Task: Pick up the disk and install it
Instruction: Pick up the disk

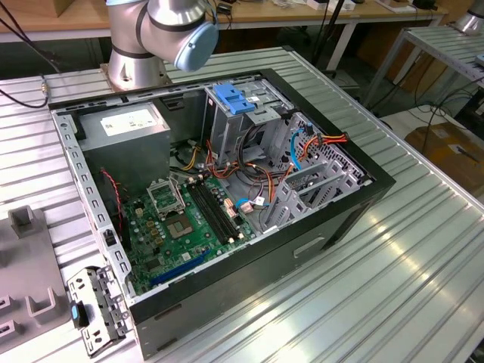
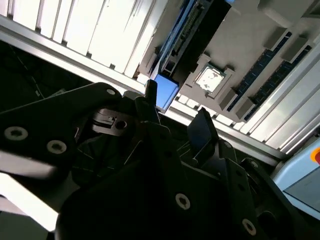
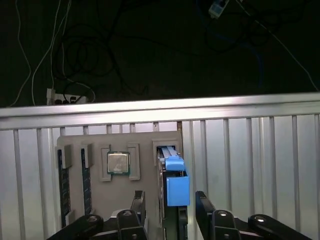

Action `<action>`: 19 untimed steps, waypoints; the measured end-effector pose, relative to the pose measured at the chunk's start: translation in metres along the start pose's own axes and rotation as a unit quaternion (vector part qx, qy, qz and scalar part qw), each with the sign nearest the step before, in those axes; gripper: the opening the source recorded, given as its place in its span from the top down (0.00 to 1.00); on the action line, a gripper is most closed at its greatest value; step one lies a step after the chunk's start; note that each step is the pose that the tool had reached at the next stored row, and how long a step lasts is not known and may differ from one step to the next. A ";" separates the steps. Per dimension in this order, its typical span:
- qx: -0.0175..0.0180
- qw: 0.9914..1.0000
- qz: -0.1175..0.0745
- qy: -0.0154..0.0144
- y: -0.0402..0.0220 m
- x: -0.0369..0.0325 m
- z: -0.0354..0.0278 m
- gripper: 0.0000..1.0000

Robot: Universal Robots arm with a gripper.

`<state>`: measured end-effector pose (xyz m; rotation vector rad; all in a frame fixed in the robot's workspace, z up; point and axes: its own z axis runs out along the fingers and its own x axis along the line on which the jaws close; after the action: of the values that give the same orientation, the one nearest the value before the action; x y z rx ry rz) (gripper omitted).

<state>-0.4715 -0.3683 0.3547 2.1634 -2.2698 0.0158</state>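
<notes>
Pincer [image 3: 169,202] gapes astride the silver hard disk with blue plastic rail [image 3: 176,182], on edge in the grey slotted tray [image 3: 145,142], seemingly at 9 o'clock of the open black computer case [image 1: 302,253] in the exterior view; I want it centred and square before closing.

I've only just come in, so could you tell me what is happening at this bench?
A robot arm's gripper hangs open over a grey parts tray, its fingers either side of the disk, which stands on edge in its slot beside a processor chip. The disk is not yet grasped. The open computer case sits nearby.
</notes>
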 end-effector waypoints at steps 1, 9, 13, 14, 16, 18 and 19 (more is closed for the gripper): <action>0.000 1.000 -0.005 0.000 0.0000 -0.0001 0.0020 0.47; 0.001 0.999 -0.052 0.000 0.0002 -0.0003 0.0191 0.47; 0.001 0.999 -0.052 0.000 0.0015 -0.0004 0.0276 0.47; 0.001 0.999 -0.050 0.000 0.0023 -0.0005 0.0296 0.47; 0.000 0.999 -0.044 0.000 0.0037 -0.0005 0.0353 0.47; 0.000 0.999 -0.041 0.000 0.0038 -0.0006 0.0383 0.47; 0.000 0.999 -0.040 0.000 0.0038 -0.0006 0.0393 0.47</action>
<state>-0.4752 -0.3679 0.3153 2.2532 -2.1802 0.0146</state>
